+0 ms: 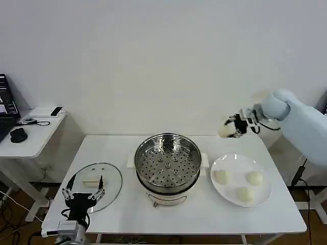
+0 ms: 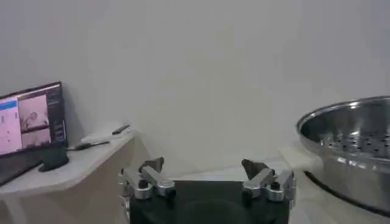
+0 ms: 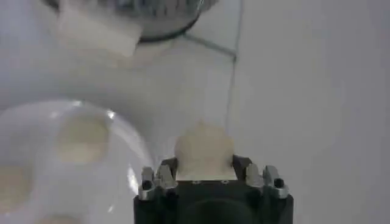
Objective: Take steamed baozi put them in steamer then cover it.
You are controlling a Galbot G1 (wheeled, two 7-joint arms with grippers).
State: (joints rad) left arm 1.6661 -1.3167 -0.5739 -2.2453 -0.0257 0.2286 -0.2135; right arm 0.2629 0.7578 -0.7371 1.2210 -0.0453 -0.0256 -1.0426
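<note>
I had the right pincer [image 1: 231, 127] up at the right of the head view, above the far right edge of the desk [image 1: 127, 214], clamped on one steamed baozi [image 1: 224, 130]; in the right wrist view the same bun [image 3: 203, 152] sat pinched between the two fingers [image 3: 159, 178], sticking out past the tips. Three more baozi lay on the white plate [image 1: 263, 195] at lower right of the head view: one on the left [image 1: 221, 176], one on the right [image 1: 254, 177], one nearer the front [image 1: 245, 193], all apart from each other. The steamer [image 1: 168, 166] stood at centre of the desk just left of the plate, uncovered, perforated tray bare, its white side handle [image 1: 204, 161] near the plate rim. The glass lid [image 1: 110, 185] lay flat at lower left of the desk, just left of the steamer. My left pincer [image 1: 83, 194] sat at lower left over the lid's near edge, fingers spread wide and holding nothing; the left wrist view showed both its fingertips [image 2: 151, 165] parted with the steamer rim [image 2: 341, 115] at the right of that frame. A side desk [image 1: 36, 140] with a mouse [image 1: 18, 135] stood at the left edge.
</note>
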